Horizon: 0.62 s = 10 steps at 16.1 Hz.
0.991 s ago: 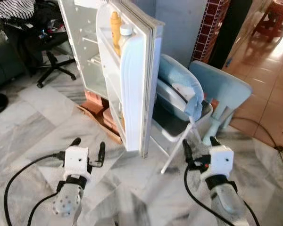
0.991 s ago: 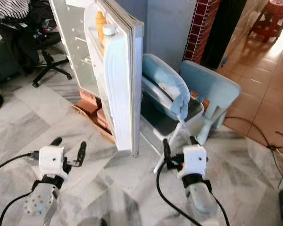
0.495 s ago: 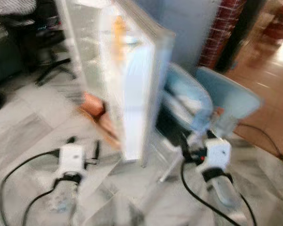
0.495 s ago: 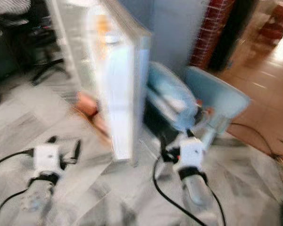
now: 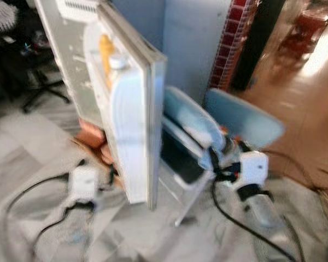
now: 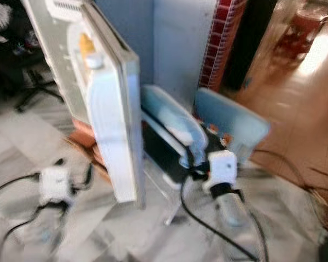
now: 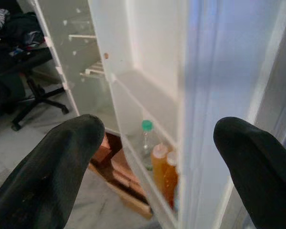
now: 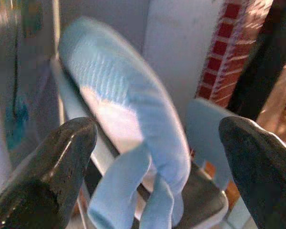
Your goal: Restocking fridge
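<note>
Fridge door (image 5: 132,125) stands swung wide open, edge-on to the robot at about 12 o'clock, so its inner racks face away to the left and must be reached from around that side. High in the door rack sit an orange bottle (image 5: 105,50) and a white-capped bottle (image 5: 118,61); the left wrist view looks into the door's lower rack, where a green-capped clear bottle (image 7: 146,141) stands just beside two orange bottles (image 7: 163,168). Bricks (image 5: 91,134) lie under the cabinet, apparently to raise it off the marble floor (image 5: 22,142).

The left hand (image 5: 95,173) hangs low at about 9 o'clock, near the door's bottom corner, its two black fingers (image 7: 47,176) spread apart with nothing between them. The right hand (image 5: 225,158) is at about 3 o'clock, likewise spread and empty, pointed at a folding chair (image 5: 183,164) draped with a blue cushion (image 8: 128,109); a pale blue child's chair (image 5: 246,120) stands just behind, before a red brick pillar (image 5: 229,43).

Neither hand carries an item to stock, so the robot seems to be repositioning between loads; the head views are blurred, suggesting it is walking or turning. No label or brand is legible on any bottle or on the fridge.
</note>
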Motion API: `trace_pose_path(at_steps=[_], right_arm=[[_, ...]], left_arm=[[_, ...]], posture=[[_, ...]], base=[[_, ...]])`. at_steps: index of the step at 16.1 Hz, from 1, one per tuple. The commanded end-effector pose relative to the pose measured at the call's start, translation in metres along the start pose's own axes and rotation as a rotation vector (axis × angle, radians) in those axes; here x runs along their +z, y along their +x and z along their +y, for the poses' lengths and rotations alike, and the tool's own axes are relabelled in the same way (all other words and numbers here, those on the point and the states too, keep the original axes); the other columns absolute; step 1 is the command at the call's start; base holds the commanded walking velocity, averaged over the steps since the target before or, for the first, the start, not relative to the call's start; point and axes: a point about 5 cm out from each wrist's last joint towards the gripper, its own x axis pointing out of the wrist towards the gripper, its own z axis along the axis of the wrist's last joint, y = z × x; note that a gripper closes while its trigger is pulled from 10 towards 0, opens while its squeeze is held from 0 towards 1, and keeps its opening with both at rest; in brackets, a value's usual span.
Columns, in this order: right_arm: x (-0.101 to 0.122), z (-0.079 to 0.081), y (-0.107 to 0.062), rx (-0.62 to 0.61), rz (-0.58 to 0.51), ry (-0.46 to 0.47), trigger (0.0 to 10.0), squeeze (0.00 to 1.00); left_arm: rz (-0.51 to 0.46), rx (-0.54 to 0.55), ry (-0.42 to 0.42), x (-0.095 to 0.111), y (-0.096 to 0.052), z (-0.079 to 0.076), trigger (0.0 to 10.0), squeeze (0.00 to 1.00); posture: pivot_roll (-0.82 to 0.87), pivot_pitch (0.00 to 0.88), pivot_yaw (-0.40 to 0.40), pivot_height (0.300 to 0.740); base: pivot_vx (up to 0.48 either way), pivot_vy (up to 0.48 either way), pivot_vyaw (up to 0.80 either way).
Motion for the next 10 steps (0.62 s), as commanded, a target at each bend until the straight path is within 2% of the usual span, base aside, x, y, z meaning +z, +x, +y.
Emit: trace_pose_path(at_steps=[1,2,4,5,9,10], right_arm=[[0.002,0.006,0.004,0.024,-0.009,0.0,10.0,0.0],[0.002,0.007,0.008,0.025,-0.012,0.001,10.0,0.0],[0.004,0.024,0.033,0.057,-0.011,0.011,10.0,0.0],[0.011,0.033,0.045,0.087,-0.029,0.025,10.0,0.0],[0.044,0.051,0.073,0.163,-0.109,0.125,10.0,0.0],[0.053,0.058,0.081,0.183,-0.125,0.124,10.0,0.0]], left_arm=[[0.033,0.016,0.021,-0.006,-0.005,0.006,10.0,0.0],[0.036,0.016,0.02,-0.007,-0.004,0.005,10.0,0.0],[0.076,0.004,0.018,-0.013,-0.005,0.0,10.0,0.0],[0.069,-0.009,0.022,-0.012,-0.005,-0.002,10.0,0.0],[0.084,0.002,0.025,-0.013,-0.003,0.002,10.0,0.0],[0.086,0.0,0.025,-0.014,-0.003,0.001,10.0,0.0]], posture=[[0.14,0.023,-0.014,0.74],[0.14,0.026,-0.012,0.74],[0.14,0.032,-0.003,0.74],[0.15,0.033,-0.004,0.74],[0.15,0.036,-0.006,0.74],[0.15,0.036,-0.005,0.74]], base=[[0.0,0.0,0.76],[0.0,0.0,0.77],[0.0,0.0,0.65],[0.0,0.0,0.0],[0.0,0.0,0.0],[0.0,0.0,0.0]])
